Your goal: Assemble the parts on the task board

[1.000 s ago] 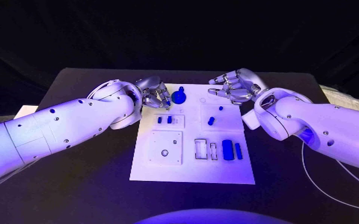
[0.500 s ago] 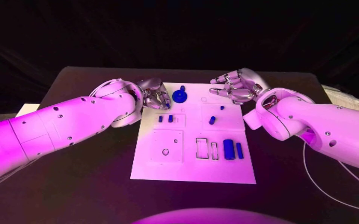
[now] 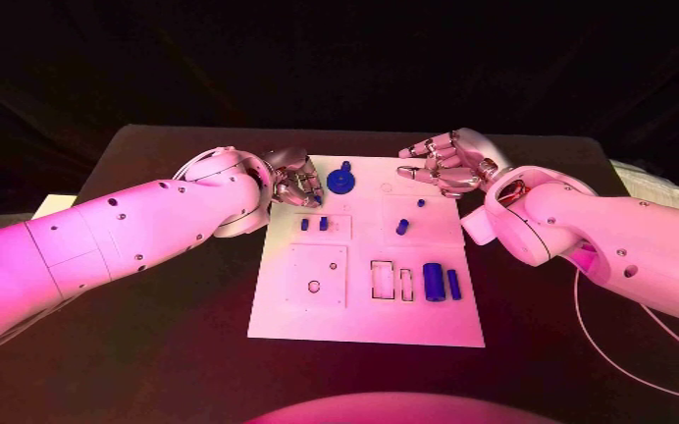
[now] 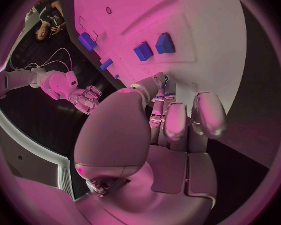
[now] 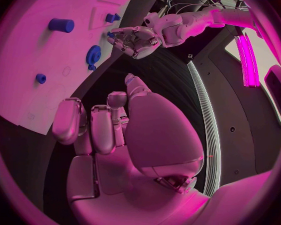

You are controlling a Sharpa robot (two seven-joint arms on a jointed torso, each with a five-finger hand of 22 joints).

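Black surface [image 3: 170, 316] is carrying the white task board [image 3: 365, 318] while the left hand [image 3: 293, 178] is hovering with a small blue part in its curled fingers by the blue gear [image 3: 339, 183] and the right hand [image 3: 450, 163], likewise curled, is idling at the far corner; next probably calls for placing that part.

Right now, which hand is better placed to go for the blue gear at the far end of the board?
Left, probably. The left hand sits at the task board's far left edge, right beside the blue gear. The right hand is at the far right corner, farther from it. Only the left hand holds anything, a small blue part.
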